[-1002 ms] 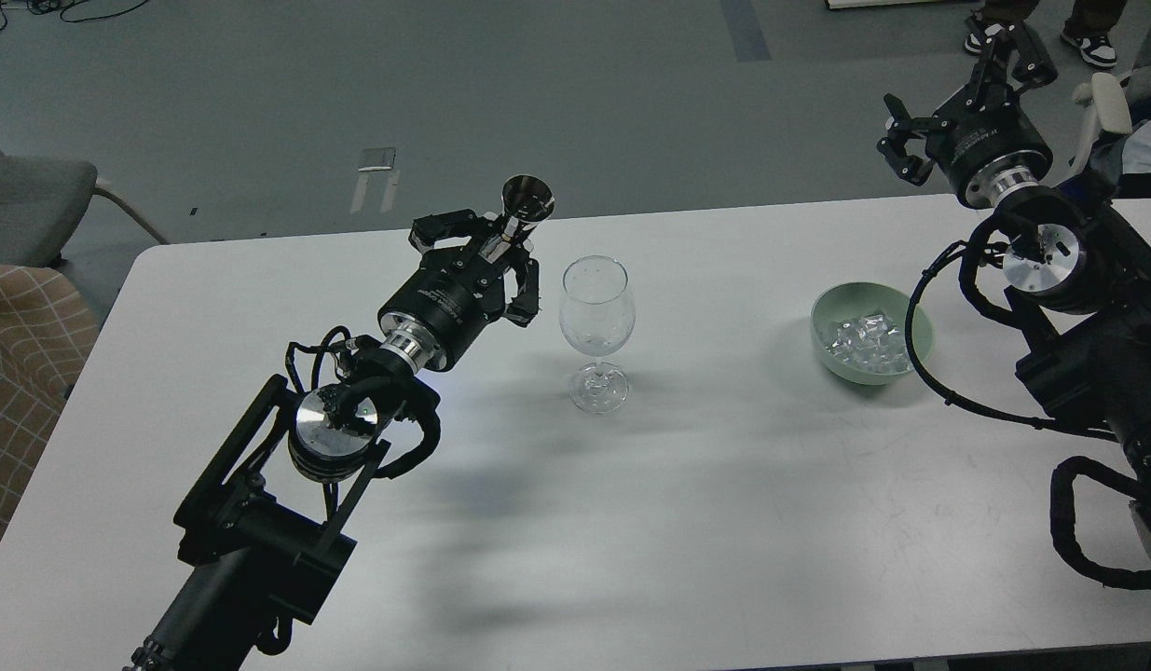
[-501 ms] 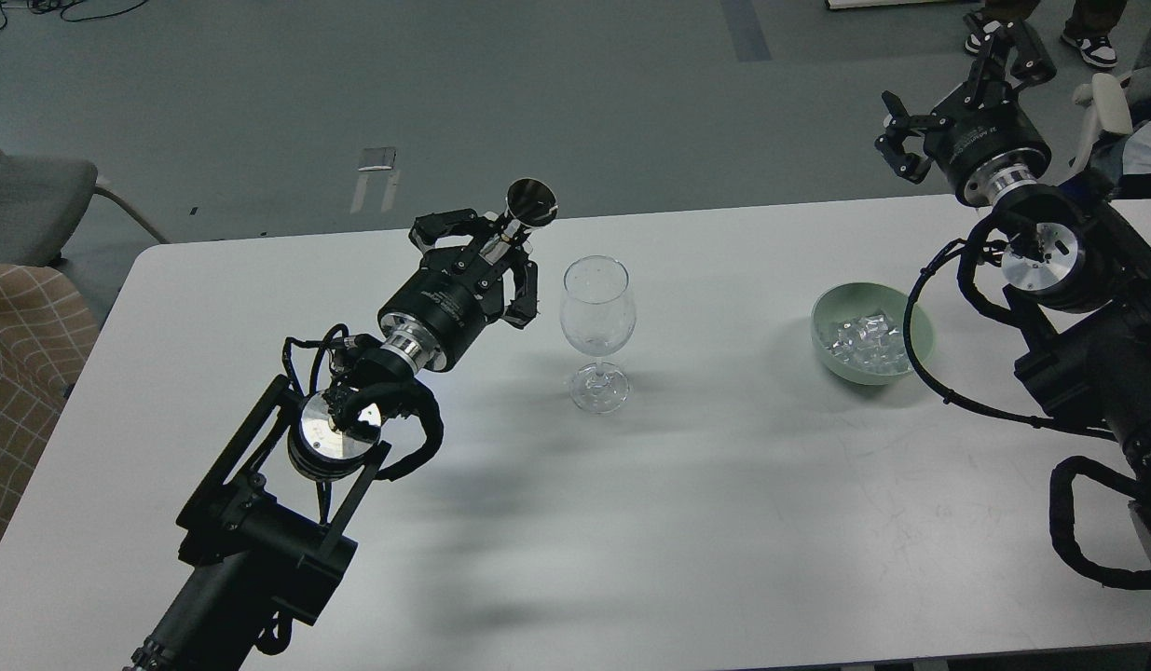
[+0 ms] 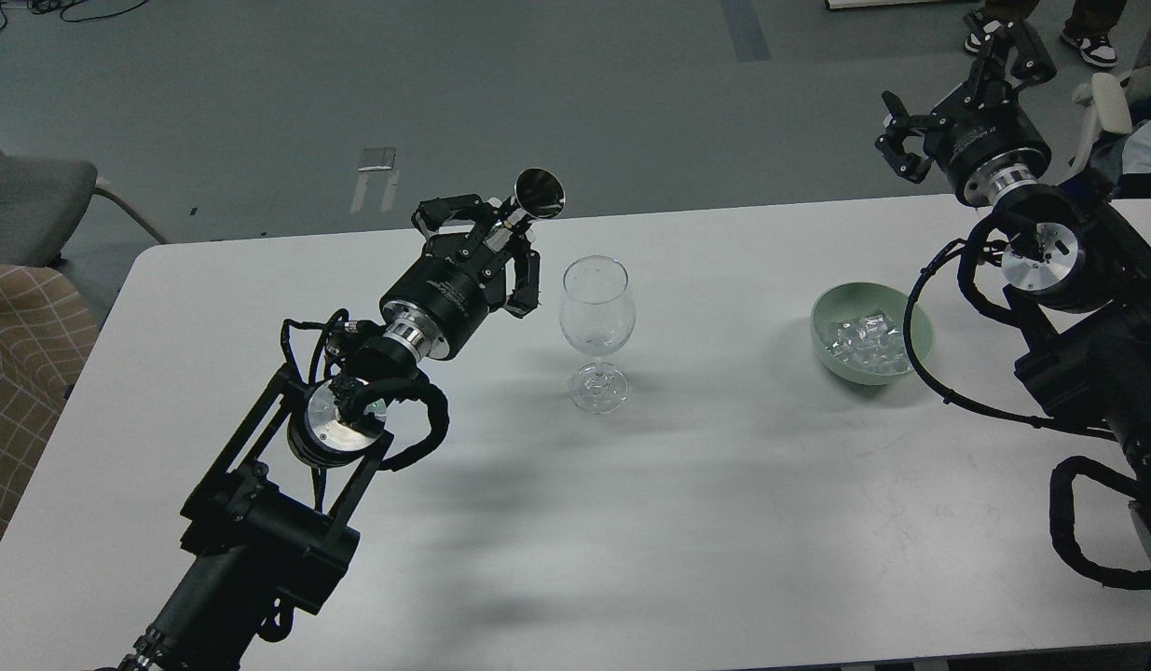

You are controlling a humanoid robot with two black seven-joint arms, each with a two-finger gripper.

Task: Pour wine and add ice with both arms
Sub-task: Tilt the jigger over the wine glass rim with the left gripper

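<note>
Movement over the last second is confined mostly to the left arm: the left gripper is seen raised a little and carried towards the wine glass, and the metal jigger clamped between its fingers is tipped further, so that its round open mouth now faces the camera from a point higher and further right than before. The jigger's mouth is in plain view beyond the fingers, and nothing is seen flowing from it yet; the glass looks empty and is seen standing upright on the white table, just right of the gripper. This is judged to be the run-up to the pour, with the tilt not yet completed. The right gripper is held wide open with nothing in it, high above the table's far right corner and nearly unmoved. The ice is left untouched in the green bowl, well apart from the glass.
</note>
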